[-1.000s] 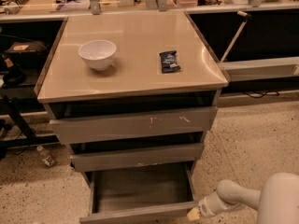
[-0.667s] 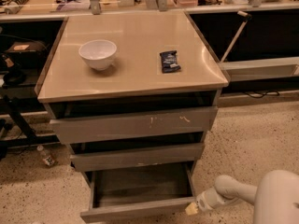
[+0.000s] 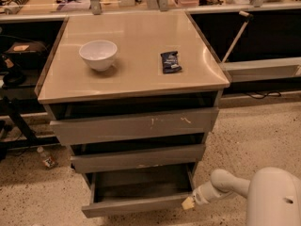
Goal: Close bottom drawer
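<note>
The gripper sits low near the floor, at the end of the white arm. Its yellowish tip is at the right end of the bottom drawer's front panel, touching it or just beside it. Whether the gripper is spread or pressed together cannot be told.

The bottom drawer stretches away to the left of the gripper. It is pulled out, its grey box interior showing, and its low front panel is plain.

Just above the gripper and to its left is the middle drawer, slightly out. Higher up is the top drawer, whose front carries pale scratch marks.

Far above, on the beige cabinet top, a dark blue packet lies well apart from a white bowl. The packet's printing is too small to read.
</note>
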Controlling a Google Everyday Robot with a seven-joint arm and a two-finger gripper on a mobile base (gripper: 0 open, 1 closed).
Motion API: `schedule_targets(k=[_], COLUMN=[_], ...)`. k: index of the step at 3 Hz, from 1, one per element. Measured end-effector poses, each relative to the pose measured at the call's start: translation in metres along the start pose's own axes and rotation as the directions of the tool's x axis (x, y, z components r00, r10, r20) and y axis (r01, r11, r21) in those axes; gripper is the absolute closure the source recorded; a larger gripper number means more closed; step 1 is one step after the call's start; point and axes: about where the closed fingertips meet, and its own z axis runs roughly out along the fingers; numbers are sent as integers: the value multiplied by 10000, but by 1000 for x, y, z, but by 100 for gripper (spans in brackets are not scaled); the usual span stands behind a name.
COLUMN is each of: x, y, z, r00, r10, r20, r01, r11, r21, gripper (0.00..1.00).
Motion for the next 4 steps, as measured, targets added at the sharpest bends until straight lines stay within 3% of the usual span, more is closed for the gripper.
schedule_targets(k=[2,4], x=[-31,-59], y=[-13,-31], z=[18,3], r00=[9997,9912], r10=[-168,77], r20=[180,1319], r01=[167,-135], r11=[9999,9990], r21=[41,428], gripper=[100,100])
